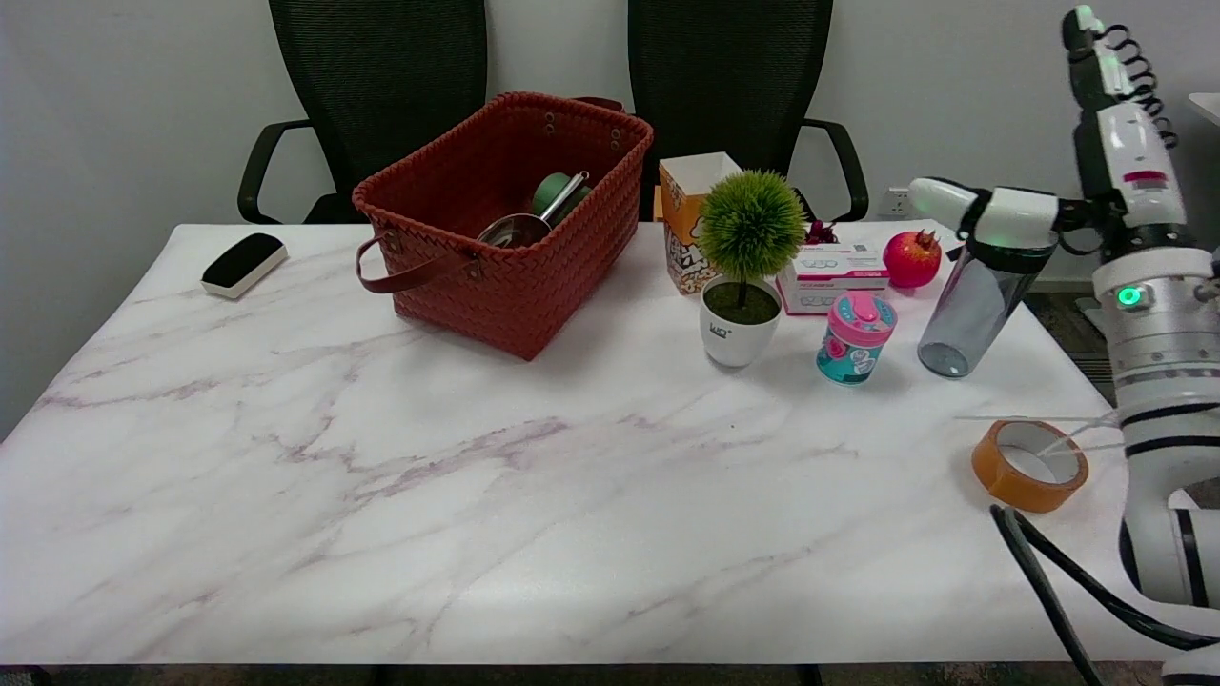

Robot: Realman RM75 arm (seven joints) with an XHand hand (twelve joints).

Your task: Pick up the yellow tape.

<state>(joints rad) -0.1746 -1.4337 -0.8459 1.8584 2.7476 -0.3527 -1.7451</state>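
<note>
Yellow tape (1030,465) lies flat on the marble desk (477,476) near its right edge, just beside the white right arm (1158,381) that rises along that side. The hand shows at the end of that arm, with its fingers wide open. Farther back stand a pink-lidded cup (855,338), a clear bottle (967,310), a potted plant (746,262) and a red woven basket (505,219).

White plant pot (739,333), right of centre: small dark mark on its near face, reads roughly "LIQ", uncertain. Printing on the white-and-pink box (831,276) behind it too small to read.
</note>
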